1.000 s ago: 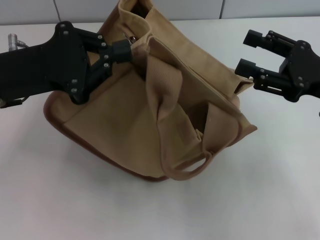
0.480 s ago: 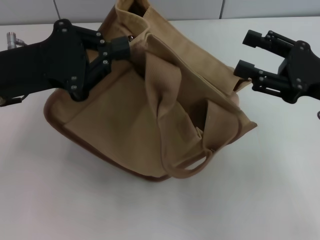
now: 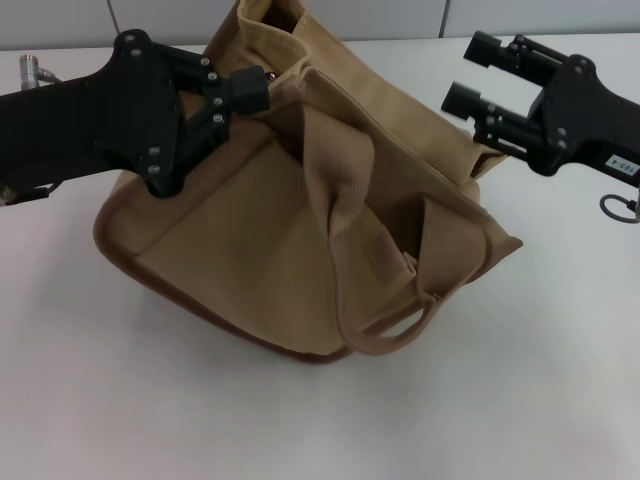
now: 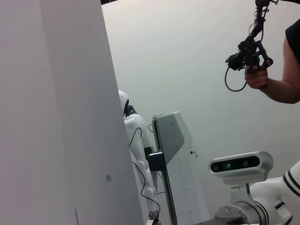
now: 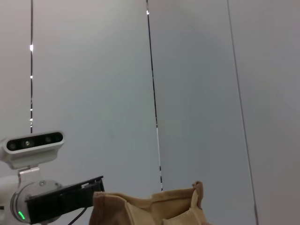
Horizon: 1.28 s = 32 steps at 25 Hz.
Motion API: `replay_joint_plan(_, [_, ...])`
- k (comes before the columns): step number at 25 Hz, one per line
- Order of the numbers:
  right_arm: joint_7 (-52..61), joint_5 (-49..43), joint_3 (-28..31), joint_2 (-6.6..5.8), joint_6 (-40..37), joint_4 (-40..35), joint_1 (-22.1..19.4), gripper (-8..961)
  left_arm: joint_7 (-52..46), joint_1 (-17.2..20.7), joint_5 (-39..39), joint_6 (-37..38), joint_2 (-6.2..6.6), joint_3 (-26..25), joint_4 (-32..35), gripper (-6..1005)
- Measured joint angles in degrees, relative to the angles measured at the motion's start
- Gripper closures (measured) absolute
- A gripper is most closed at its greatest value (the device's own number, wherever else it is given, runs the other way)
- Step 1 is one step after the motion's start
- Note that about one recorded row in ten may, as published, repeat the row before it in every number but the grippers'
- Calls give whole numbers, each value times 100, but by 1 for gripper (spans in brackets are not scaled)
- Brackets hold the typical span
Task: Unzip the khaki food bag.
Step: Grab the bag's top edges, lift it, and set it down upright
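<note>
A: Where does the bag [image 3: 300, 220] sit?

B: In the middle of the white tabletop [image 3: 200, 420], slumped and creased, its mouth turned toward the far edge. 1 webbing handle [image 3: 385, 335] droops off the near corner in a loose loop.

A: How will it handle?

B: Likely soft and light. The canvas folds under its own weight, so a tug on the zipper would probably drag the whole bag unless the other end is held down.

A: And the left gripper [image 3: 262, 88]?

B: At the bag's upper left rim, its fingers closed together on something small at the top edge. A glint of metal shows there, perhaps the zipper pull, but that cannot be confirmed.

A: The right gripper [image 3: 468, 72]?

B: Near the bag's far right corner, its 2 fingers spread apart and gripping nothing. That stiffer seamed corner looks the best place to pinch, to tension the zipper line.
</note>
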Motion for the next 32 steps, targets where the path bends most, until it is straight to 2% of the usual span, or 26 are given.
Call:
replay_joint_plan(11, [-69,-7,-153,-14,163,64,114,411,0,65,-9,-26,0,-2,-9,976])
replay_joint_plan(17, [-70,11,-474,-3,378,71,217,419,8,68,-10,-47,-1,-2,-10,973])
replay_joint_plan(22, [-43,136,-403,1,307,114,139,419,238,212,-14,-266,32,-69,-360,971])
replay_joint_plan(27, [10,724,-383,-23,115,108,-213,419,720,625,26,-598,55,-294,-862,969])
replay_joint_plan(32, [54,790,-361,-30,-27,76,-352,419,894,949,40,-618,74,-716,-1097,966])
